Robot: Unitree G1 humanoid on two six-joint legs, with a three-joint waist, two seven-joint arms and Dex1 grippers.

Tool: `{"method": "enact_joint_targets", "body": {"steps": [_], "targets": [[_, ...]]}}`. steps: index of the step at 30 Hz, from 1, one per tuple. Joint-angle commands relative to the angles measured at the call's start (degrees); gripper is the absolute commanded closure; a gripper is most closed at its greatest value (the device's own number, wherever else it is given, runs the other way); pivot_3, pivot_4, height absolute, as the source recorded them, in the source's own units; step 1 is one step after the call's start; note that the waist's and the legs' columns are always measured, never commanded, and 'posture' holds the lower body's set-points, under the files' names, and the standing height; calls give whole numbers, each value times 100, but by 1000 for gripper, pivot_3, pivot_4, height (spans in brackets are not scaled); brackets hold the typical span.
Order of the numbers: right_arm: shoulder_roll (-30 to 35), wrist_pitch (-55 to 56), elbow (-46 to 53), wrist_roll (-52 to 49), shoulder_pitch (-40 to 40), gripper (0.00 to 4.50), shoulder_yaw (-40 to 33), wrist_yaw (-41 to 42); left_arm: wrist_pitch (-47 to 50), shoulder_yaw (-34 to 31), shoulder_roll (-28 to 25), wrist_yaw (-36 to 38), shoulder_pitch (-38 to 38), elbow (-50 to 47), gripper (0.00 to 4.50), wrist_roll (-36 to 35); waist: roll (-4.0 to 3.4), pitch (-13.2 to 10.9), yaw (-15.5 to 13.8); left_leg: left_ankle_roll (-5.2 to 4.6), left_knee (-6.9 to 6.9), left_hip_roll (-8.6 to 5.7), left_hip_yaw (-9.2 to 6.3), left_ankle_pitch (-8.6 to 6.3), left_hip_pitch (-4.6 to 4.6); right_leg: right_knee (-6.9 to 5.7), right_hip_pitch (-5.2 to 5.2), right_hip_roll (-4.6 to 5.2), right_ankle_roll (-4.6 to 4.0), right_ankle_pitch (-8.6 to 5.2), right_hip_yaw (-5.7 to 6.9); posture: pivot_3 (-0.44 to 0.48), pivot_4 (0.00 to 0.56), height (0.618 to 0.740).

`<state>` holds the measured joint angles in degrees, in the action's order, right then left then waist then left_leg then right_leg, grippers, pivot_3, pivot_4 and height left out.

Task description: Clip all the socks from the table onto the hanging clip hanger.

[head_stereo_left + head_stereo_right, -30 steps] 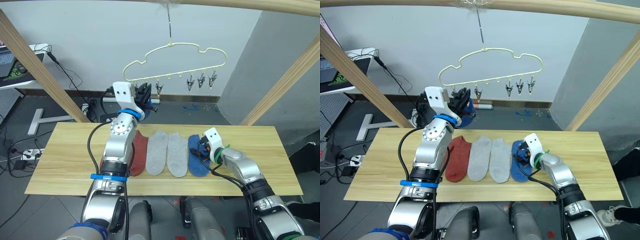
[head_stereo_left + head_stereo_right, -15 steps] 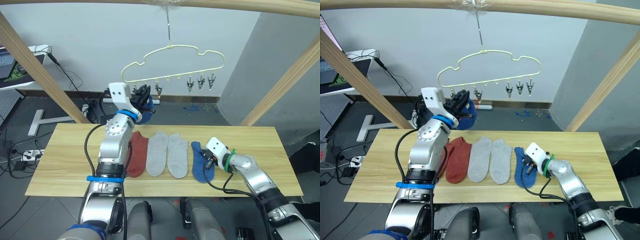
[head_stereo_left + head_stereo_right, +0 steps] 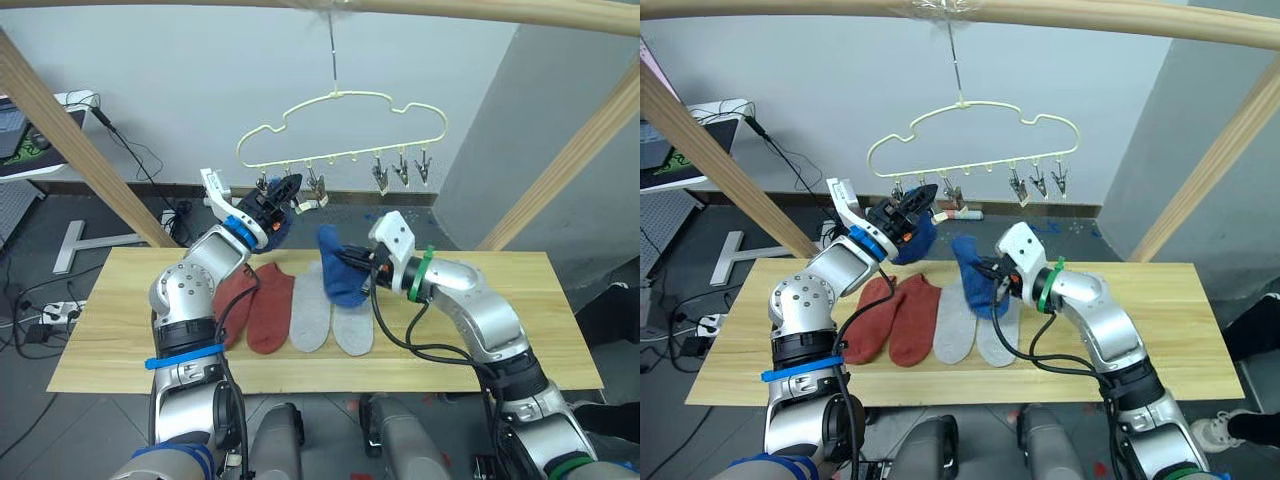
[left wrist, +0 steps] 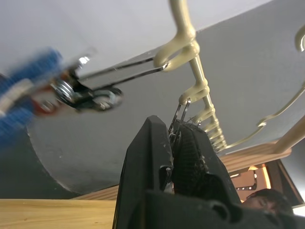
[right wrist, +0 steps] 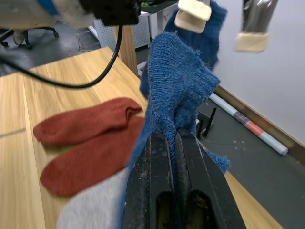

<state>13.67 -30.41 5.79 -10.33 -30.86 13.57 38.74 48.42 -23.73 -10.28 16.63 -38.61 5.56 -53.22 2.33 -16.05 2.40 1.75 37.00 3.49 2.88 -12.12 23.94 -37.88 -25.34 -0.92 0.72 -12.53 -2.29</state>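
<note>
The cream clip hanger (image 3: 340, 100) hangs from the top rail, with several dark clips (image 3: 400, 170) along its bar. My left gripper (image 4: 174, 126) is shut on a clip at the hanger's left end, and a blue sock (image 3: 279, 229) hangs just below it. Above the table's middle my right gripper (image 5: 175, 136) is shut on a second blue sock (image 3: 343, 272), which dangles from its fingers. Two rust-red socks (image 3: 250, 305) and two grey socks (image 3: 312, 305) lie side by side on the pale wood table (image 3: 520, 300).
Slanted wooden frame posts stand at the left (image 3: 60, 130) and right (image 3: 570, 160) of the table. A white desk (image 3: 40, 140) and floor cables (image 3: 40, 310) lie beyond the left end. The table's right half is bare wood.
My right gripper shut on the blue sock, lifted it off the table and carried it up and left toward the hanger. A second red sock has come into sight beside the first.
</note>
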Motion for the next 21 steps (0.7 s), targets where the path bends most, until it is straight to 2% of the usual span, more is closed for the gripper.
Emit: {"method": "enact_joint_targets", "body": {"steps": [1, 21], "targets": [[-157, -21, -21, -111, -205, 4480, -38, -58, 116, 97, -53, 27, 72, -372, 4351, -173, 0, 0, -20, 0, 0, 0, 2, 0, 3, 3, -1, 1, 0, 0, -2, -13, 262, 740], [-392, -131, -363, -299, -713, 4480, -201, -54, 247, 200, -49, 23, 218, -632, 4351, -517, 0, -1, -56, -1, -5, 4, -4, -1, 10, 6, -7, -2, -1, 0, 1, 0, 271, 740]]}}
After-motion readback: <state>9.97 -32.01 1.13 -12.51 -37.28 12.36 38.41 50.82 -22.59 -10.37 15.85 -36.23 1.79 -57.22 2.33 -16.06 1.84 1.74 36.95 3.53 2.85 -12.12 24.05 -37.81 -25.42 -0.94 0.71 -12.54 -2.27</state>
